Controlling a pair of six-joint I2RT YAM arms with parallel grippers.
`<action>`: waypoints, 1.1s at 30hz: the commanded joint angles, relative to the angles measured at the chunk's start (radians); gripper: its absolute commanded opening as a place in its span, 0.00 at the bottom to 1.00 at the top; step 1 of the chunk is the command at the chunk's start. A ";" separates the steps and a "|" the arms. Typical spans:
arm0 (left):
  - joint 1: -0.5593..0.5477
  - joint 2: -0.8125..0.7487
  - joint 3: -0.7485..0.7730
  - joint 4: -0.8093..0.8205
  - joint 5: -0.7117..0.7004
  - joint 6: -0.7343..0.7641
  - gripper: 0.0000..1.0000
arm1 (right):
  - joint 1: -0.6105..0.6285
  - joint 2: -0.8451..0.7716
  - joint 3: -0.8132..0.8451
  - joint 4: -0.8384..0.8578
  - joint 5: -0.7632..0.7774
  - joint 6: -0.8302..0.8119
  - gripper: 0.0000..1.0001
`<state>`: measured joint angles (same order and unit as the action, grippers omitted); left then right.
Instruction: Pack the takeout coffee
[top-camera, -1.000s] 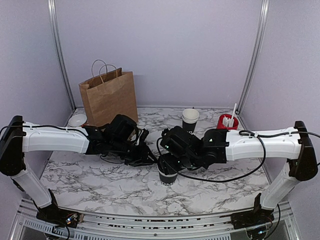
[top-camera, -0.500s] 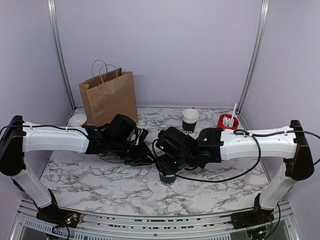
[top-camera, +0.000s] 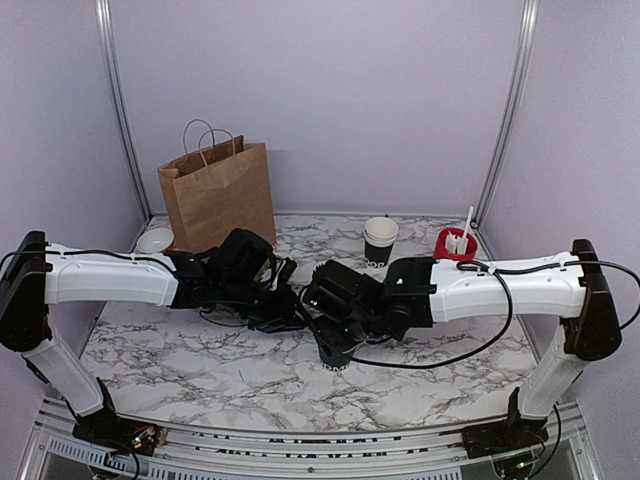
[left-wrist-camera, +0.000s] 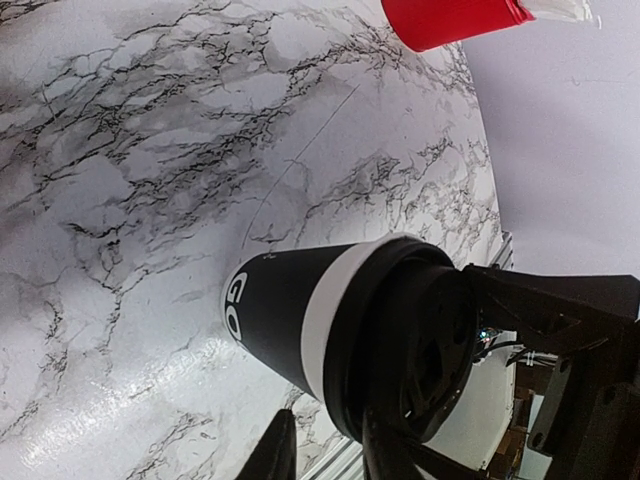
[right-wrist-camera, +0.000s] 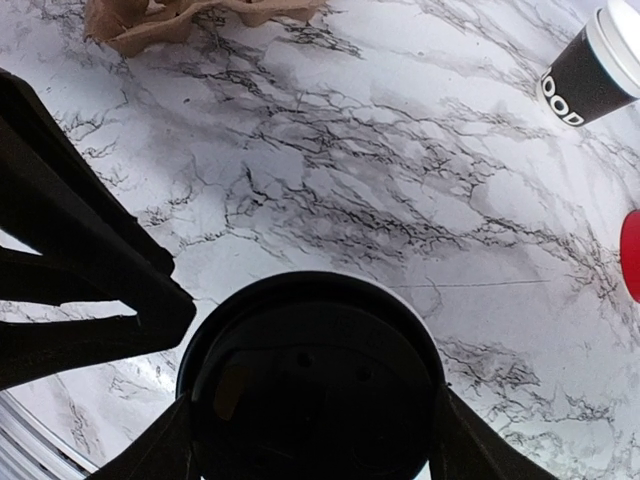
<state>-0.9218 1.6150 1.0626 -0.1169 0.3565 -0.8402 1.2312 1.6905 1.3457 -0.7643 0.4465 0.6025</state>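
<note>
The takeout coffee (top-camera: 335, 356), a black paper cup with white lettering, stands at the table's middle under both wrists. Its body (left-wrist-camera: 285, 315) shows a white rim, and a round black lid (right-wrist-camera: 315, 385) sits on top. My right gripper (top-camera: 334, 338) comes down from above, and its fingers press the lid's two sides, shut on the cup top (right-wrist-camera: 310, 445). My left gripper (top-camera: 296, 318) reaches in from the left. Its narrow jaws (left-wrist-camera: 326, 445) are beside the lid, both fingers (left-wrist-camera: 278, 450) outside the cup.
A brown paper bag (top-camera: 218, 195) stands at the back left with a small white dish (top-camera: 155, 240) beside it. A nested stack of black cups (top-camera: 380, 240) and a red cup of white sticks (top-camera: 455, 243) stand at the back right.
The right arm has shifted left, bringing its wrist more squarely over the cup. The cup and the left arm have stayed where they were.
</note>
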 joint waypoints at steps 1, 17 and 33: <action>0.003 -0.021 -0.010 -0.007 0.002 0.016 0.24 | 0.010 -0.008 0.051 -0.031 0.042 0.016 0.71; 0.003 -0.018 -0.008 -0.006 0.009 0.016 0.24 | 0.008 -0.005 0.000 0.004 0.012 0.026 0.72; 0.003 -0.015 -0.004 -0.006 0.012 0.016 0.24 | 0.008 -0.008 -0.018 0.014 0.000 0.033 0.72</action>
<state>-0.9218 1.6150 1.0626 -0.1169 0.3580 -0.8402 1.2316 1.6905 1.3361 -0.7582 0.4538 0.6250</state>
